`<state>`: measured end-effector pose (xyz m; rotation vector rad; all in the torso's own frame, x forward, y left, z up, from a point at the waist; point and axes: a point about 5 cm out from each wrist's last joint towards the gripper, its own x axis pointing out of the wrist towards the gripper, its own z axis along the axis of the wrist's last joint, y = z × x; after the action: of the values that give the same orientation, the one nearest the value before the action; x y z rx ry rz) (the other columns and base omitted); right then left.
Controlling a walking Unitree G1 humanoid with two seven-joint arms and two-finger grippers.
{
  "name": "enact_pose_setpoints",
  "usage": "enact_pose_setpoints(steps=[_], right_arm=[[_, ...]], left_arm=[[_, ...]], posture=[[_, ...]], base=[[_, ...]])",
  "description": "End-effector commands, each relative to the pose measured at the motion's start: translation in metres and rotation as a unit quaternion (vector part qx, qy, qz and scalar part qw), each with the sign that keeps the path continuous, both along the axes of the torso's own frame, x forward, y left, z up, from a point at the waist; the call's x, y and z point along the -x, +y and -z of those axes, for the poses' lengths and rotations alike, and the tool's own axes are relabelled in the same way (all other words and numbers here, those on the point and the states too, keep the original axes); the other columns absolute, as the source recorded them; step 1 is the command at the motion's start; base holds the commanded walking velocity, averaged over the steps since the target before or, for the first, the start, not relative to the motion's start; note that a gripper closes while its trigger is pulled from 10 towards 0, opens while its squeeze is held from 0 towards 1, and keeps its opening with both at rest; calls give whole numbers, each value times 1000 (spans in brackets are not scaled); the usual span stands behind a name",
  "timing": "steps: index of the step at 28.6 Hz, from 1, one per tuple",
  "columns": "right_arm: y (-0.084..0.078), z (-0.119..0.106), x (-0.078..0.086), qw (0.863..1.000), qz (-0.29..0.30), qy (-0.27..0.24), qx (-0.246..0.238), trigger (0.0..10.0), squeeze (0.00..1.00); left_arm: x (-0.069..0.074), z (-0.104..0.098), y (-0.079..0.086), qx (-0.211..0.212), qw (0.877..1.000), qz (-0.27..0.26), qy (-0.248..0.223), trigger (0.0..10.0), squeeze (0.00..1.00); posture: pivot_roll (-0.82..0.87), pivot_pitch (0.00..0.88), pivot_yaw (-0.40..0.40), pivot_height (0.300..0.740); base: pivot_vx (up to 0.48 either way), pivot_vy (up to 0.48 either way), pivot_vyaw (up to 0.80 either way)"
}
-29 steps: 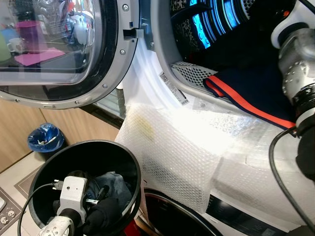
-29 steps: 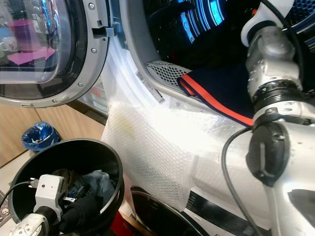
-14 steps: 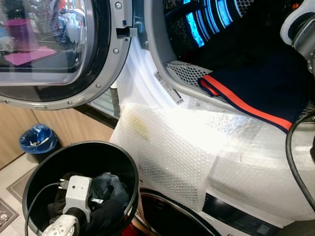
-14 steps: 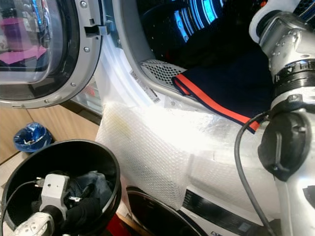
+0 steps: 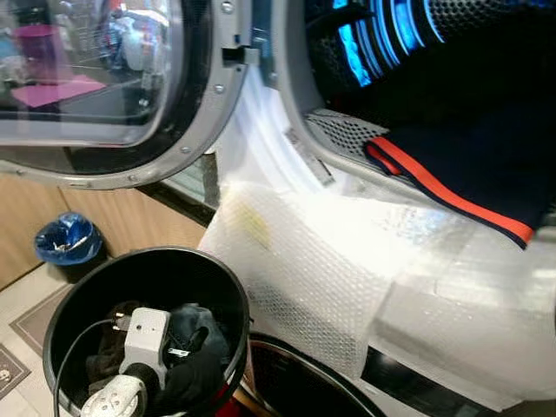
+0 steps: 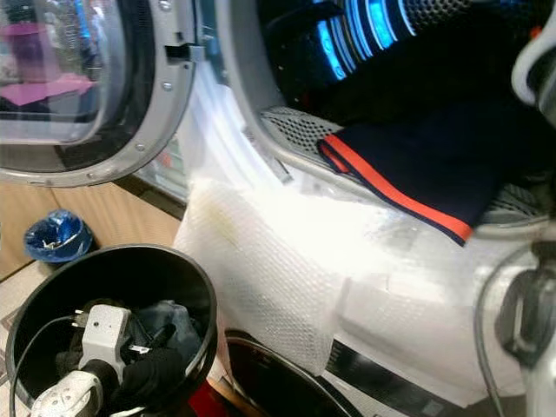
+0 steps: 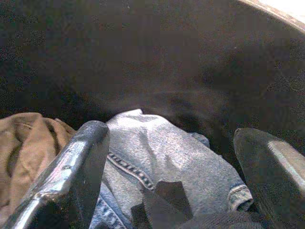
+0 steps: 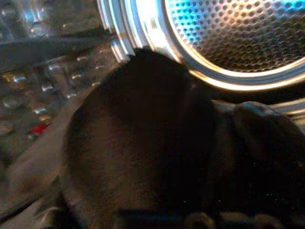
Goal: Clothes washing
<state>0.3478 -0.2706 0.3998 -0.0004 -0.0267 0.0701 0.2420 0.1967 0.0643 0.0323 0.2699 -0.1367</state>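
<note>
A black bucket (image 5: 130, 263) stands at the lower left and holds clothes. My left gripper (image 7: 171, 138) is down inside it, open, with its fingers either side of blue jeans (image 7: 162, 157); a brown garment (image 7: 28, 143) lies beside them. A navy garment with an orange-red stripe (image 5: 469, 165) hangs over the rim of the washer's drum (image 5: 382, 43), which is lit blue. My right arm (image 6: 537, 69) is at the right edge by the drum mouth. Its wrist view has dark cloth (image 8: 143, 133) close up in front of the perforated drum wall (image 8: 238, 33).
The washer's round glass door (image 5: 104, 87) stands open at the upper left, over the bucket. Bubble wrap (image 5: 304, 261) covers the machine's front below the drum. A second machine's door (image 5: 295, 382) is underneath. A small bin with a blue bag (image 5: 65, 243) sits on the floor at left.
My right arm has drawn away to the right, leaving more of the navy garment in sight on the drum rim. The left gripper stays in the bucket. The camera has shifted a little.
</note>
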Motion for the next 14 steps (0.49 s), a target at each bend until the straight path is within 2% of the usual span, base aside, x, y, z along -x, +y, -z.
enact_pose_setpoints(steps=[1,2,7,9,11,14], right_arm=[[24,0,23,995,-98,0,12,10000,0],[29,3,28,993,-114,10,22,10000,0],[36,20,42,989,-137,37,39,10000,0],[36,20,42,989,-137,37,39,10000,0],[31,34,45,991,-117,49,41,10000,0],[30,40,49,992,-108,56,33,10000,0]], left_arm=[[2,7,-3,2,1000,15,20,10000,0],[2,7,-3,3,1000,17,20,10000,0],[-1,8,-5,3,1000,24,20,10000,0],[-1,8,-5,3,1000,24,20,10000,0],[-3,8,-8,2,999,31,20,10000,0],[-4,7,-8,2,999,33,20,10000,0]], posture=[[-10,76,-83,740],[-10,76,-83,740],[-24,76,-77,740],[-24,76,-77,740],[-29,76,-70,740],[-30,76,-68,740]], base=[[0,0,0],[0,0,0],[0,0,0],[0,0,0],[0,0,0],[0,0,0]])
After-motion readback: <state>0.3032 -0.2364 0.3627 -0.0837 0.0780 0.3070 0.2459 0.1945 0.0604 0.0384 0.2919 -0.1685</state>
